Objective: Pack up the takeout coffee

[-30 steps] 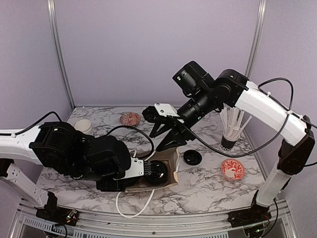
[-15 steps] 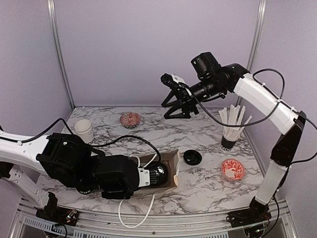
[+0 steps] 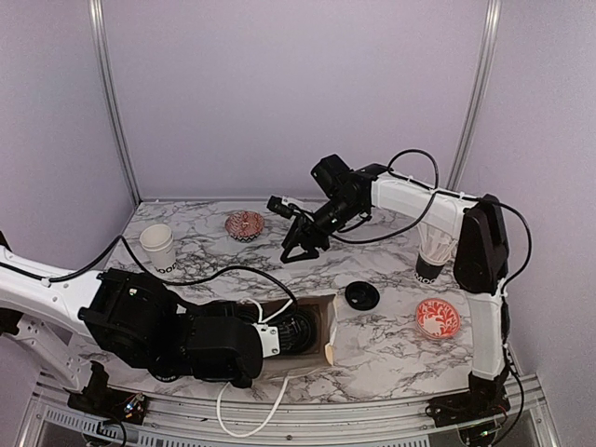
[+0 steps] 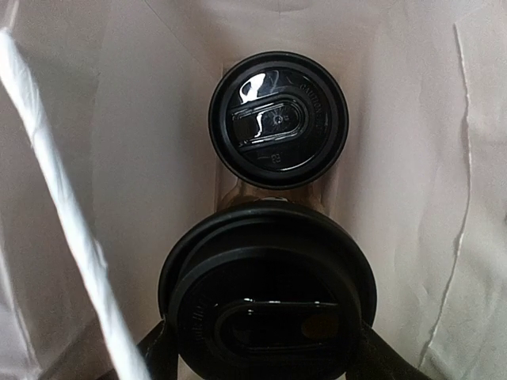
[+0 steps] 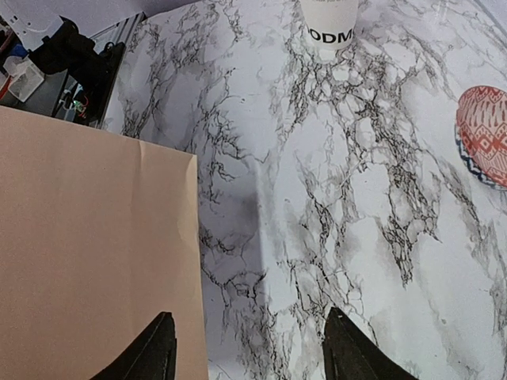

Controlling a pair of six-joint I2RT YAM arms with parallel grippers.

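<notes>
Two takeout coffee cups with black lids stand inside a brown paper bag [image 3: 328, 324]. In the left wrist view the nearer cup [image 4: 268, 297] sits between my left gripper's fingers [image 4: 379, 356], which press on its sides under the lid. The farther cup [image 4: 277, 119] stands behind it. My left gripper [image 3: 291, 332] reaches into the bag. A third white cup [image 3: 158, 246], without a lid, stands at the back left and shows in the right wrist view [image 5: 329, 24]. My right gripper [image 3: 296, 244] is open and empty above the marble, beyond the bag [image 5: 79, 237].
A loose black lid [image 3: 361, 296] lies right of the bag. Red-patterned bowls sit at the back [image 3: 245, 223] and the right [image 3: 438, 318]. A dark cup of white sticks [image 3: 430, 263] stands at the far right. A white bag handle [image 4: 55, 214] hangs over the front of the bag.
My right gripper rose away from the bag's mouth, then came down over the middle back of the table. My left arm shifted slightly, its gripper still in the bag.
</notes>
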